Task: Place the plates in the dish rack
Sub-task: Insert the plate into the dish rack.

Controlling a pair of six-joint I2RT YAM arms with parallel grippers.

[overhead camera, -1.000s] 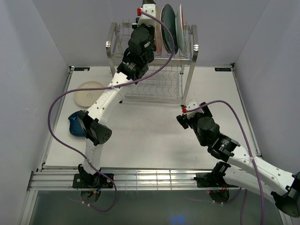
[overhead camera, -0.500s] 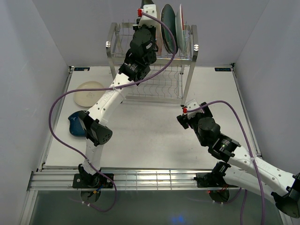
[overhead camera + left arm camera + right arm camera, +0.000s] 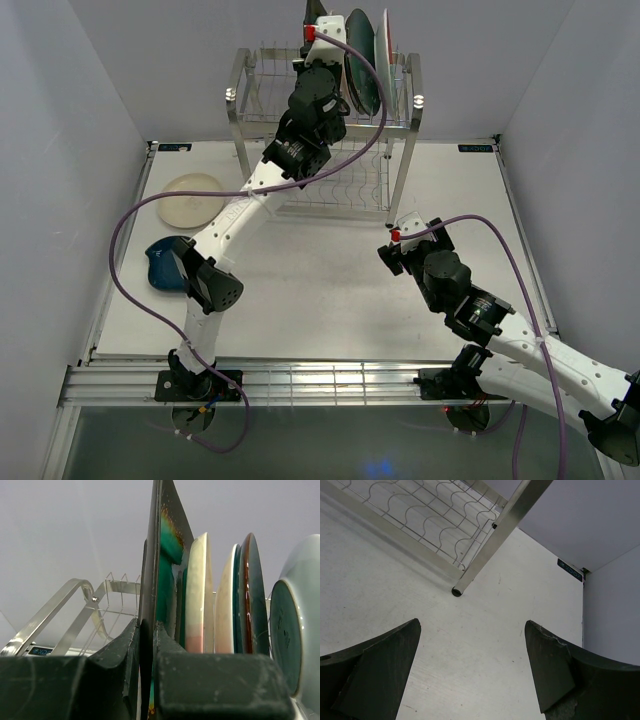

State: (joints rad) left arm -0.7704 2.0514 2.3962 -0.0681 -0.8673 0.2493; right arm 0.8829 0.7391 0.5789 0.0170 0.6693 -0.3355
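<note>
White worktop (image 3: 330, 300) carries the whole job, and at its far edge stands the dish rack (image 3: 403, 170), our landmark for everything else.

We judge the step in hand to be slotting one more plate into the upper tier. The square green plate (image 3: 167, 545) is held on edge on the rack's top shelf, just left of the plates already standing there. The pink-and-cream plate (image 3: 196, 590) is its nearest neighbour, and the dark teal plate (image 3: 254, 595) stands further right. The left gripper (image 3: 148, 635) is clamped on the green plate's near edge, a finger on each face.

The next move calls for letting go of the plate, now down in its slot. It must stay upright so it does not knock the pink-and-cream plate beside it. We cannot see the slot itself from the wrist view.

Two plates wait on the worktop, well to the left of the rack. They are the cream plate (image 3: 190, 198) and, nearer us, the dark blue plate (image 3: 158, 268), half hidden by the left arm.

The right gripper (image 3: 472, 630) hangs with its jaws wide apart and empty, just in front of the rack's front right leg, clear of the loading path.
</note>
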